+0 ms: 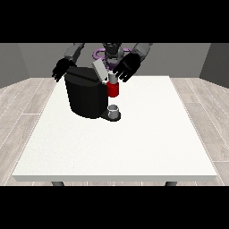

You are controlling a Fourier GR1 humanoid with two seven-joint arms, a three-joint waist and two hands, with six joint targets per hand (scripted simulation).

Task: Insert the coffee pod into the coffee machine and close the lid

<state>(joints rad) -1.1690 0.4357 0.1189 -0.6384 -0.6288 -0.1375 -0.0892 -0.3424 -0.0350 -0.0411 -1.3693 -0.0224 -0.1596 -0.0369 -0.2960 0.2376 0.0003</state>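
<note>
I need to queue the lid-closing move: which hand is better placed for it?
Left, probably: the hand at the view's right holds the coffee pod just beside the raised lid. The hand at the view's left sits behind the coffee machine, farther off.

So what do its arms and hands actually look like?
Both hands are black, with separate fingers and a thumb, much like gloved human hands: one at the view's left, one at the view's right. The arms behind them are grey, rounded segments, lighter than the hands. No cables or markings show on them. The torso between them is grey with a purple ring.
</note>
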